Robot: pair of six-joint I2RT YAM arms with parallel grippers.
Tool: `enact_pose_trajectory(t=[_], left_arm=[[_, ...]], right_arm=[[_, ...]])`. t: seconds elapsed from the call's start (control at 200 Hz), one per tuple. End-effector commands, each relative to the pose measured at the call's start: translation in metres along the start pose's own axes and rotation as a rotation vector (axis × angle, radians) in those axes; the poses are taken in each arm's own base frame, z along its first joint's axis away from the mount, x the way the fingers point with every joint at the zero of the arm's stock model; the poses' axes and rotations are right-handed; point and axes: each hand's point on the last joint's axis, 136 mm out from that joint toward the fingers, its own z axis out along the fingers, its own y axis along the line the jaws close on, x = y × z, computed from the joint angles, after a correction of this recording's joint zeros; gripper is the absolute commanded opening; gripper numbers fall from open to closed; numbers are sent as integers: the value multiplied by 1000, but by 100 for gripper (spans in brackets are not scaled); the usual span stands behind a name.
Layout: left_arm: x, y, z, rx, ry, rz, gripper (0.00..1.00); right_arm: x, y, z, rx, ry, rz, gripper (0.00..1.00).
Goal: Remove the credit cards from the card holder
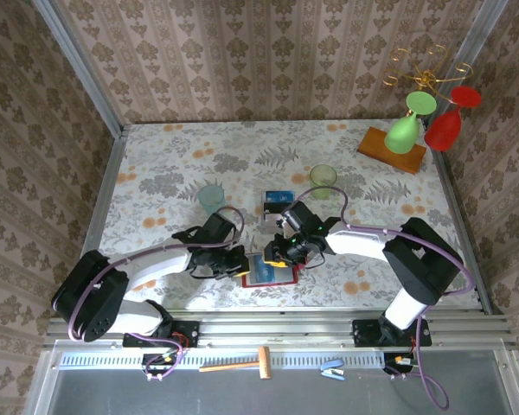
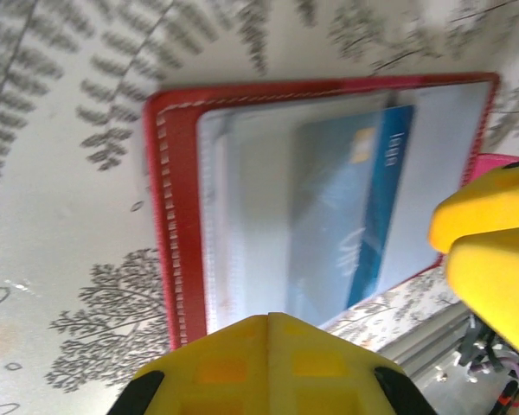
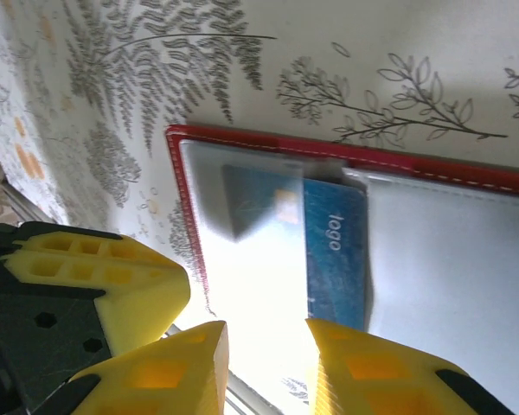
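We find card holder (image 2: 169,216) open, blue card (image 2: 381,207) part out. R gripper (image 3: 266,335) fingers apart; L gripper (image 1: 240,262): closed.

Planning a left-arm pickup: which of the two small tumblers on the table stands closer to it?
The pale teal translucent tumbler, just beyond the left arm; the yellow-green tumbler stands by the right arm.

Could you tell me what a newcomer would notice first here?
An open, grey-lined red card holder lies at the table's near middle, left gripper and right gripper meeting over it. A dark blue credit card sticks partway out of its pocket. At far right hang a red glass and a green glass.
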Motion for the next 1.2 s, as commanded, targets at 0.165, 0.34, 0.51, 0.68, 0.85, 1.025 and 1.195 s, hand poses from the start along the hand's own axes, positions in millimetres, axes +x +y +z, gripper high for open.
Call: enact_pose_trajectory(t=[0.165,0.34,0.51,0.68,0.85,1.025,1.195], left_arm=[[-13,-20,-5,31,-19,30,3],[-11,-15,5,24,6,21,3],[-8,-6,14,13,22,6,3],[-6,1,18,2,29,-5,3],[-4,3,20,2,37,-10,4],[-4,-2,22,34,41,-20,4],[-2,2,22,22,47,-24,4]], right_arm=[[-1,-5,-5,-8,-17,21,31],[0,-10,0,-10,-6,37,31],[1,-13,3,-16,3,47,31],[3,-18,8,-24,19,59,31],[4,-21,12,-22,29,65,31],[6,-25,16,-21,43,68,29],[7,-29,18,-14,49,72,29]])
